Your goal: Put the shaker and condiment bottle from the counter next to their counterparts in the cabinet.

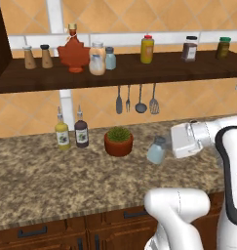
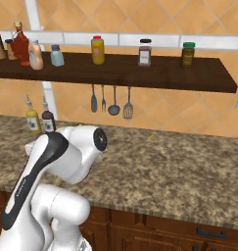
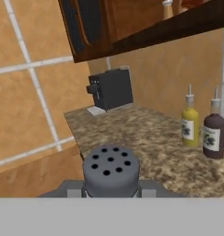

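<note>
Shaker (image 1: 157, 150) and bottle sorting, shown largest to smallest. Counter (image 1: 37, 180): speckled brown-grey stone running across the foreground, brown drawer fronts (image 1: 51, 228) below. Cabinet (image 1: 139, 71): long dark wooden open shelf on the tiled wall above the counter. Arm (image 1: 227, 161): white, reaching leftward over the counter, with the gripper (image 1: 165, 147) at its end. Coffee machine (image 3: 111, 87): dark, at the far end of the counter in the hand view. Potted plant (image 1: 118, 140): green tuft in a terracotta pot, just left of the held shaker. Maple-leaf bottle (image 1: 73, 51): red, on the shelf, with the peach-tan condiment bottle (image 1: 97, 58) just beside it and a second blue-grey shaker (image 1: 110, 58) next to that. Two tall thin-necked bottles, one yellow (image 1: 62, 132) and one dark (image 1: 81, 131), stand side by side on the counter left of the plant. The small blue-grey shaker is off the counter, tilted, pinched between the fingers; its perforated grey cap (image 3: 111, 168) faces the hand camera
</note>
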